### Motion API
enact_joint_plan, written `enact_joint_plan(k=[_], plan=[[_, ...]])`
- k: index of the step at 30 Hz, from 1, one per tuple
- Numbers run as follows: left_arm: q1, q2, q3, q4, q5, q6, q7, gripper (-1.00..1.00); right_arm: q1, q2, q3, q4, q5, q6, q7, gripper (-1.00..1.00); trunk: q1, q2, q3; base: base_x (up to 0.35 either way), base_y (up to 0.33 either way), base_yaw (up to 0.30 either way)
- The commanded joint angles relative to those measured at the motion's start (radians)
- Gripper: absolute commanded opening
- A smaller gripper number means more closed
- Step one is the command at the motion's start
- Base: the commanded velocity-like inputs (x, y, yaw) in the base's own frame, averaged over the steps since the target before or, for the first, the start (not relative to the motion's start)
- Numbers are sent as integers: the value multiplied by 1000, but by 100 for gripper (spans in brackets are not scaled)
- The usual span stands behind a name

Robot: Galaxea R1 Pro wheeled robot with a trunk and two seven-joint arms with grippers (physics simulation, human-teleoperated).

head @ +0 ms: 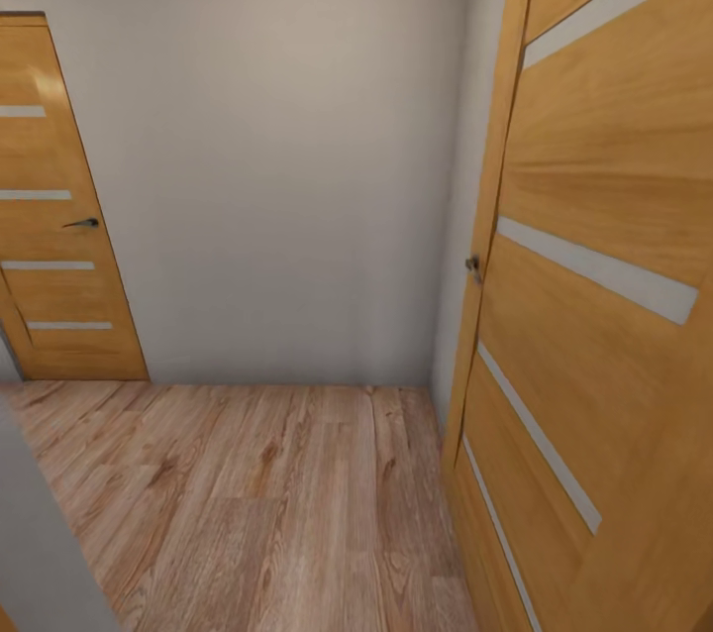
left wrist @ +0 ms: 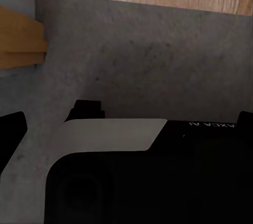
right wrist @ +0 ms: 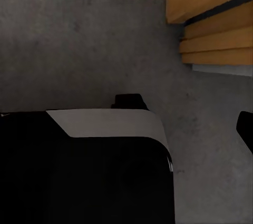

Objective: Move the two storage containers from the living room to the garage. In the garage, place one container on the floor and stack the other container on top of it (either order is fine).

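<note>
Two wooden doors are seen from the head view: a closed door (head: 59,216) in the far wall at the left, and an open door (head: 604,315) swung in close at the right. A pale wall (head: 287,147) closes the space ahead, with light wood planks (head: 267,493) below. No bin is in sight, so where the containers lie cannot be told from here; the robot is judged to be in transit near a threshold.

Rough grey floor (left wrist: 153,60) is shown under the left wrist, meeting wood planks along a straight edge, with a door edge (left wrist: 18,37) beside it. The same grey floor (right wrist: 79,45) and stacked door edges (right wrist: 216,34) are shown under the right wrist. Dark robot body (right wrist: 84,171) blocks the near part of both wrist views. Whether either claw is released or clenched cannot be told.

Risk is judged to lie in the tight gap: the open door could be clipped by the right side if the base is turned too early, and the wall ahead could be struck if forward travel is not checked
</note>
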Motion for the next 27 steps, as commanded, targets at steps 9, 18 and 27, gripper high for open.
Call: enact_joint_plan(k=[9, 18, 27], plan=[[0, 0, -2, 0, 10, 0, 2, 100, -1, 1, 7, 3, -11, -5, -1, 100, 0, -1, -1, 7, 0, 0], [0, 0, -3, 0, 10, 0, 2, 100, -1, 1, 6, 3, -11, -5, -1, 100, 0, -1, -1, 0, 0, 0], [0, -2, -3, -1, 10, 0, 2, 100, -1, 1, 6, 3, -11, -4, -1, 100, 0, -1, -1, 6, 0, 0]])
